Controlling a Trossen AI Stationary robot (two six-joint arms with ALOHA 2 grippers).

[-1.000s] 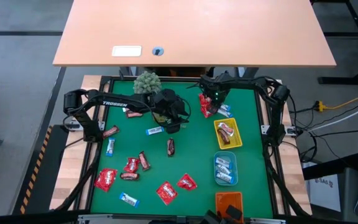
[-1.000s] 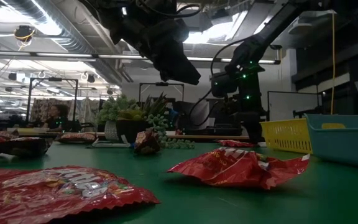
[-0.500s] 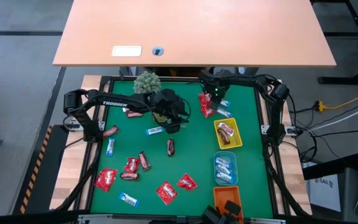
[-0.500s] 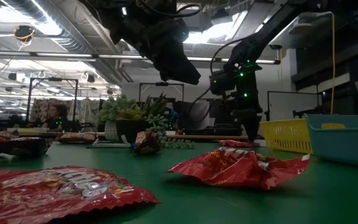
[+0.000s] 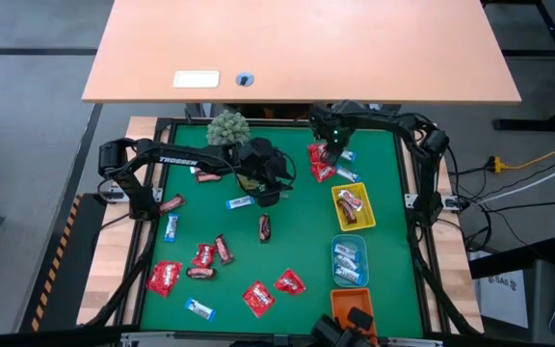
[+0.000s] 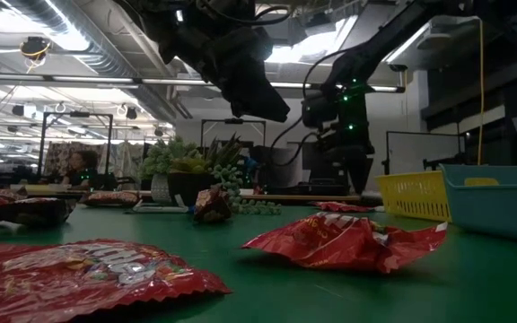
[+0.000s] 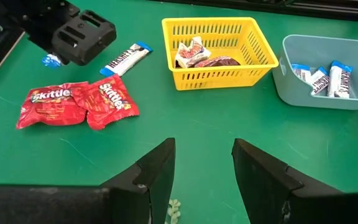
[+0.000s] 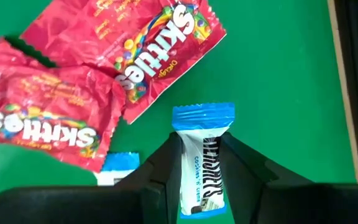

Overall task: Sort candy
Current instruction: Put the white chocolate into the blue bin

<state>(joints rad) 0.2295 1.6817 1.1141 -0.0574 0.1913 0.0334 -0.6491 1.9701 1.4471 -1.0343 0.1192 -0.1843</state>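
My right gripper (image 8: pixel 201 143) hangs over the table's far right part (image 5: pixel 338 146), shut on a blue-and-white candy bar (image 8: pixel 201 171). Below it two red packets (image 8: pixel 160 50) (image 8: pixel 42 124) lie flat on the green mat, and another blue-and-white bar (image 7: pixel 126 57) lies beside them. My left gripper (image 7: pixel 204 174) hovers above the table's middle (image 5: pixel 266 188), open, with nothing between its fingers. More candy, red packets (image 5: pixel 165 278), brown bars (image 5: pixel 264 227) and blue-and-white ones (image 5: pixel 198 308), is strewn over the mat's left and near part. My right gripper pinches the blue-and-white bar by its two long edges (image 8: pixel 185 168) between its two fingers. The fingers (image 8: pixel 166 165) come from above, pointing down, and lie across the bar. The bar is lifted clear of the mat, one blue end (image 8: pixel 202 117) sticking out beyond the fingertips.
Along the right edge stand a yellow basket (image 5: pixel 339 220) with brown bars, a light blue tray (image 5: pixel 334 260) with blue-and-white bars, and an orange tray (image 5: pixel 339 310). A small green plant (image 5: pixel 227 125) stands at the far edge, left of my right gripper.
My right gripper has risen from the mat with the blue-and-white bar, which now hangs clear above the red packets, and it has drifted slightly toward the far edge.
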